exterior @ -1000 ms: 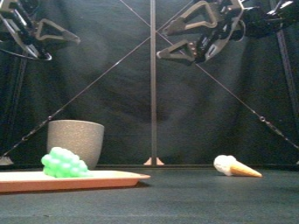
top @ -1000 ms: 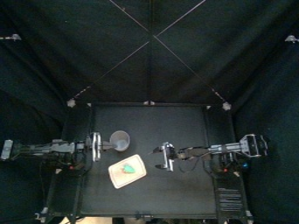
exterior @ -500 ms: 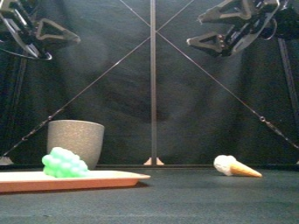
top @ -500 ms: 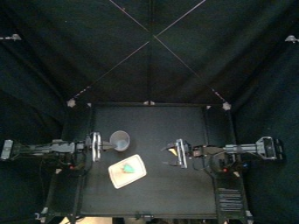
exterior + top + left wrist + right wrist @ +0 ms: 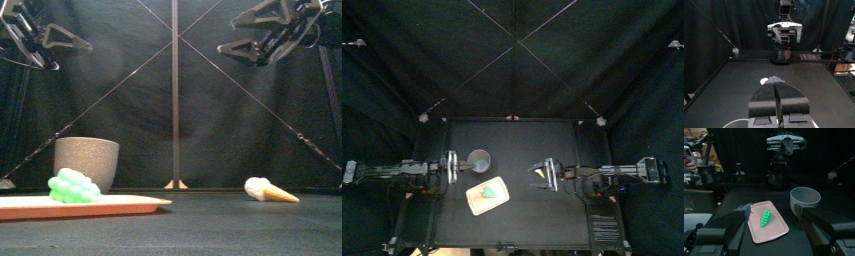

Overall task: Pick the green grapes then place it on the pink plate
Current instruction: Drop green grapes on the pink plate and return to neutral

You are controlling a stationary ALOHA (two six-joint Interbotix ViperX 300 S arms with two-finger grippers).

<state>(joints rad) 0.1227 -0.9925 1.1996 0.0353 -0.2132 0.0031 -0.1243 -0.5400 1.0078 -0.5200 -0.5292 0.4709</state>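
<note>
While both arms hang above the surface (image 5: pixel 529 140), we find the green grapes (image 5: pixel 74 186) lying on the pink plate (image 5: pixel 127 204), near the plate's middle. Seen from above, the plate sits at the front left of the surface, turned at an angle. The tall grey speckled cup (image 5: pixel 87 162) stands upright just behind the plate. A toy ice-cream cone (image 5: pixel 271 189) lies on its side to the right, well apart from plate and cup, its white scoop pointing left and its cone pointing right.

We see the left fingers (image 5: pixel 767 97) pressed together, closed on nothing, pointing across the surface toward the other arm. The left arm (image 5: pixel 40 38) rests at the left side. The right fingers (image 5: pixel 732 228) are spread wide and empty. In the right wrist view the plate with the grapes shows between them, well beyond their tips, with the cup beside it. From the front, the right arm (image 5: pixel 274 28) is raised high over the right half of the surface, above the ice-cream cone and clear of everything.
</note>
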